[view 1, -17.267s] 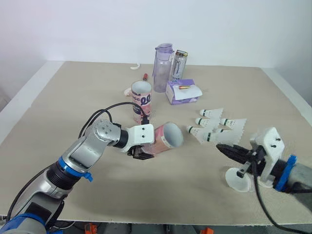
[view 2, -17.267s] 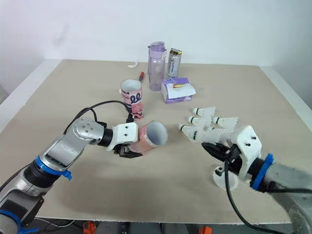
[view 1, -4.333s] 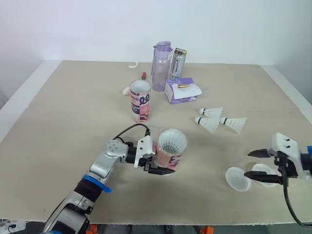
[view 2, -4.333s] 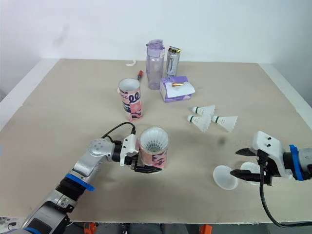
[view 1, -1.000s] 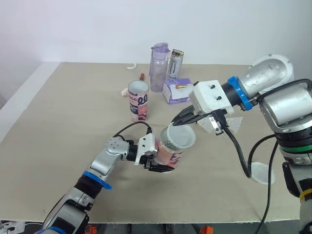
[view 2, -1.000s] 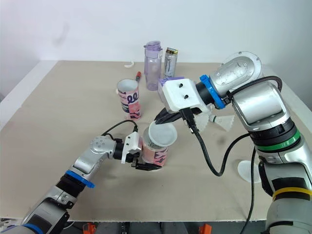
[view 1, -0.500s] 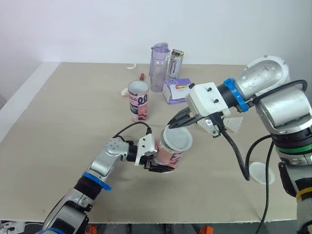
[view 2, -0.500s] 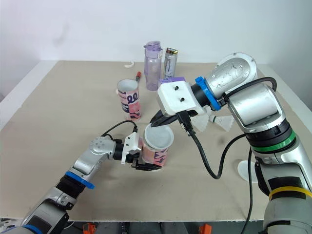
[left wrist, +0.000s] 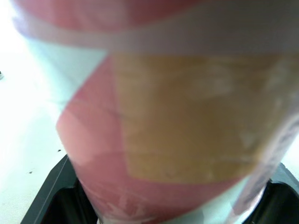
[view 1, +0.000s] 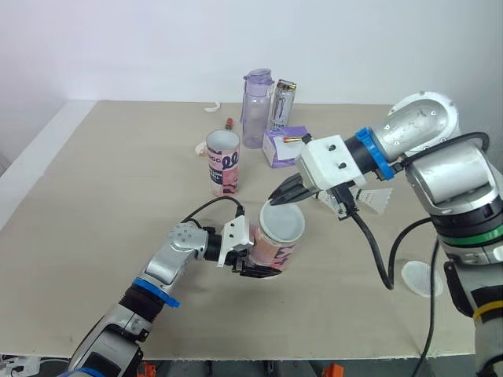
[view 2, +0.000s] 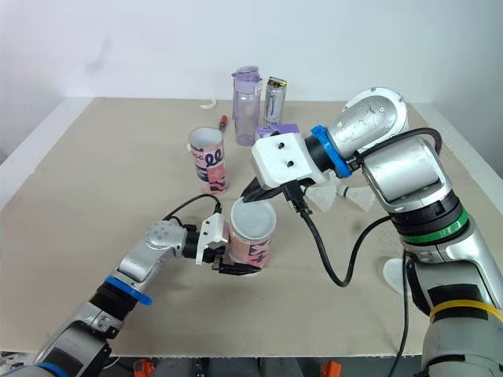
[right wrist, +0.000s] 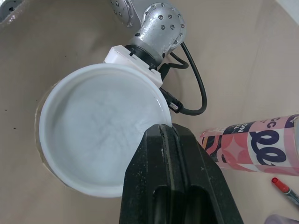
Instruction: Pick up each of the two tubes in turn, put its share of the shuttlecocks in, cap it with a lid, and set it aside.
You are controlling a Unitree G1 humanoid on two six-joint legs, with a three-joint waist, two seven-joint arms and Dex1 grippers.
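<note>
My left pincer [view 1: 254, 265] gripped the first tube [view 1: 275, 250] in front of me; my right pincer [view 1: 277, 196] pinched a lid [view 1: 284, 224] onto its mouth. The second tube [view 1: 224, 162] stood uncapped farther back; loose shuttlecocks [view 1: 379, 201] and a spare lid [view 1: 420, 276] awaited it.

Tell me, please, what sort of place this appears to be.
Probably an indoor test lab: a plain beige table against a bare white wall, laid with props like a pink tube, a water bottle and a can.
</note>
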